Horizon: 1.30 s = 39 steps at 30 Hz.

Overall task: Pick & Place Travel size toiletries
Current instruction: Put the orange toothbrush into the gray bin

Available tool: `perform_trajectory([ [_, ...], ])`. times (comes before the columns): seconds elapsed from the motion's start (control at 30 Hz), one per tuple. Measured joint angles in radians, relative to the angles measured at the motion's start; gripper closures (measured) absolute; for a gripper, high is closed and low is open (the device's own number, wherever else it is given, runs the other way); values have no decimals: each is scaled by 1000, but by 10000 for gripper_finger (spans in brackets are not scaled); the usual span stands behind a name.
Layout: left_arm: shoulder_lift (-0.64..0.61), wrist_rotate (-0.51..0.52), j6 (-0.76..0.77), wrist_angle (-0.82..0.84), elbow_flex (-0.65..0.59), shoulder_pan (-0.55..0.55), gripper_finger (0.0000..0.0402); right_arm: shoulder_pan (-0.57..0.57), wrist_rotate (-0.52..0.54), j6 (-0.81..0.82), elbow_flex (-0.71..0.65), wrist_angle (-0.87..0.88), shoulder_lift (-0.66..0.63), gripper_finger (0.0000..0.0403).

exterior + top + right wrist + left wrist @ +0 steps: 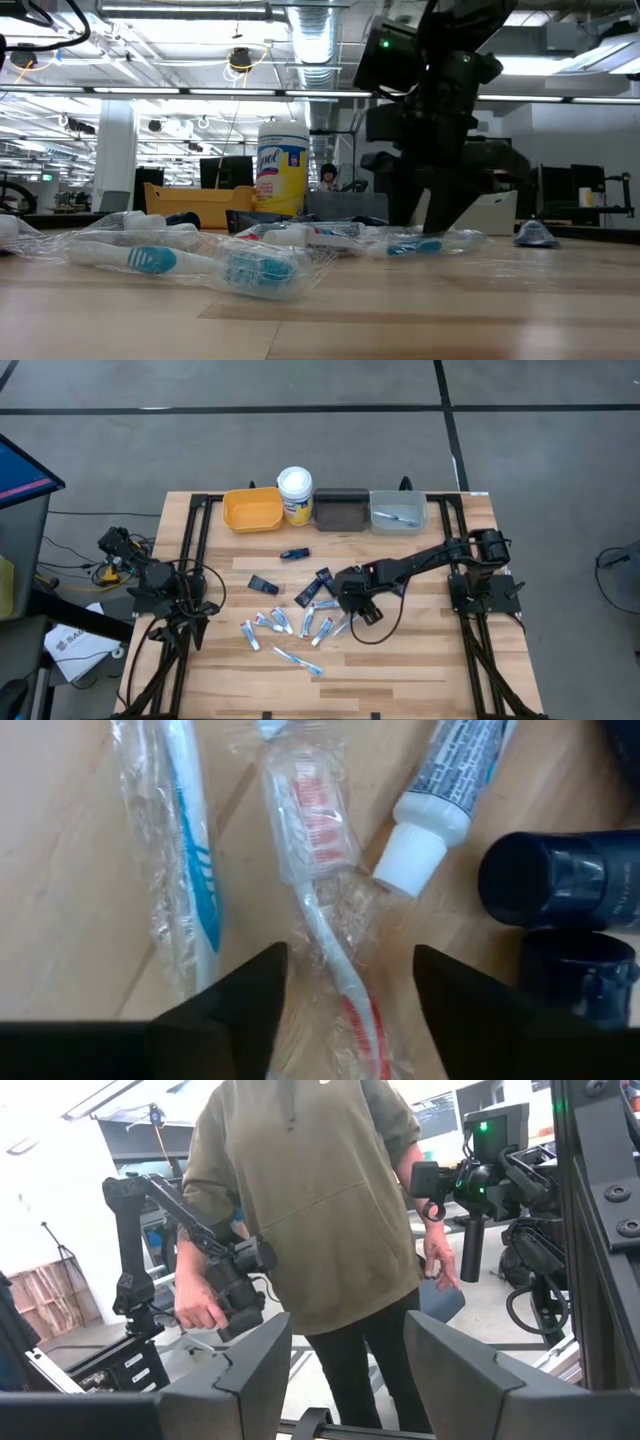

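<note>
- Right gripper (350, 982): fingers spread, released, straddling a wrapped red toothbrush (318, 880) on the table (420, 660).
- Toiletries (300, 615): scattered at table centre; blue toothbrush (192, 850) at 9 o'clock of the red one, white tube (440, 800) at 2 o'clock.
- Left gripper (345, 1370): fingers apart, empty, at the table's 9 o'clock edge.

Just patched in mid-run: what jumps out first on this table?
The right hand hangs open low over a wrapped red-and-white toothbrush, in a scatter of toiletries at mid-table. Along the far edge stand a yellow bin, a white-lidded tub, a dark bin and a grey bin. The left hand waits at the left edge.
</note>
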<state>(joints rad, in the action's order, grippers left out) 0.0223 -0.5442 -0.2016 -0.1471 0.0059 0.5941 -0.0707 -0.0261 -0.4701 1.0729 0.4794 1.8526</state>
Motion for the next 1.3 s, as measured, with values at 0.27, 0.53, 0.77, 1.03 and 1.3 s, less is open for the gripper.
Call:
perform_trajectory([
  [0.27,0,-2,0,-5,0,0,211,2,1,0,-1,10,0,312],
  [0.53,0,-2,0,-10,0,0,211,2,1,0,3,47,-5,372],
  [0.77,0,2,0,-12,0,0,211,14,1,0,68,148,-51,391],
  [1.03,14,2,0,-15,0,0,211,131,8,0,82,204,-270,384],
  [1.3,19,5,0,-19,0,0,211,420,103,-1,82,217,-480,387],
])
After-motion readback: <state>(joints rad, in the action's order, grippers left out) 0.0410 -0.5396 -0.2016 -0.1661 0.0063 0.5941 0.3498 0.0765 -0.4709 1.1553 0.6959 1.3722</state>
